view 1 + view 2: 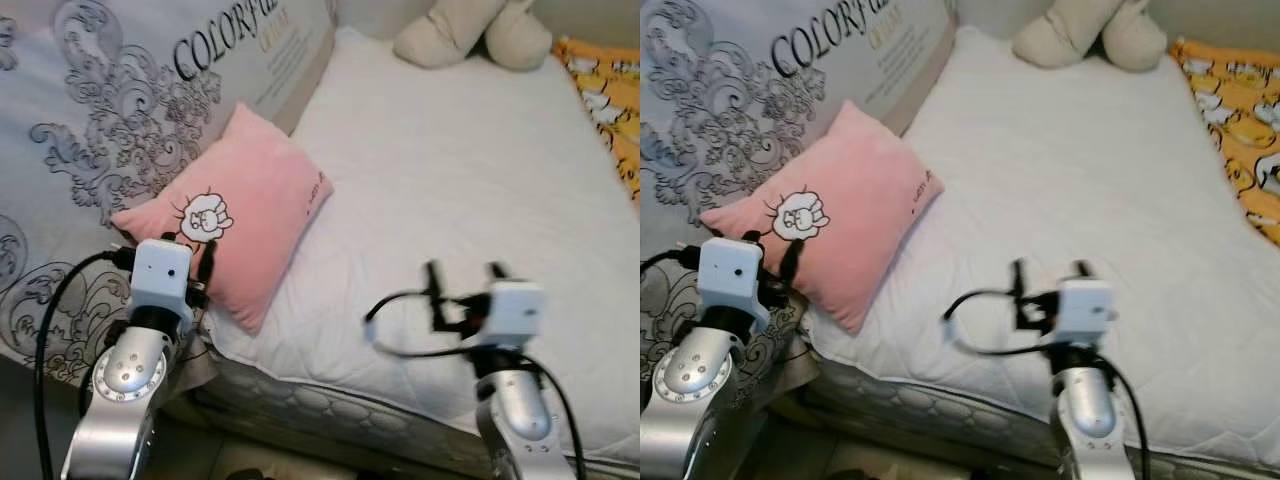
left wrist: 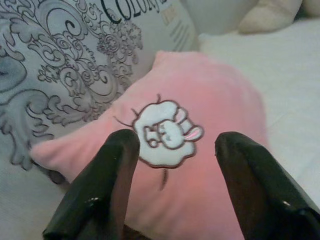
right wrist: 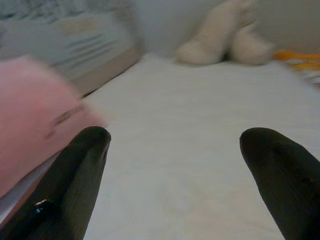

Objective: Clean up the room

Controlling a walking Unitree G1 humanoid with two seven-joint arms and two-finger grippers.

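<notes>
Left gripper [image 2: 172, 190] jaws apart near the pink pillow [image 1: 235, 225], right gripper [image 3: 175, 175] open too; pillow could slide off the bed [image 1: 450, 170] if nudged.

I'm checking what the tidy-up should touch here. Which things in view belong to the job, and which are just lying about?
Job in hand:
- pink pillow, lying at the bed's edge
- left tool, open, aimed at the pillow
- right tool, open, above the white mattress

Just lying about:
- cream plush toy at the far end
- patterned packaging beside the bed
- orange printed fabric
</notes>
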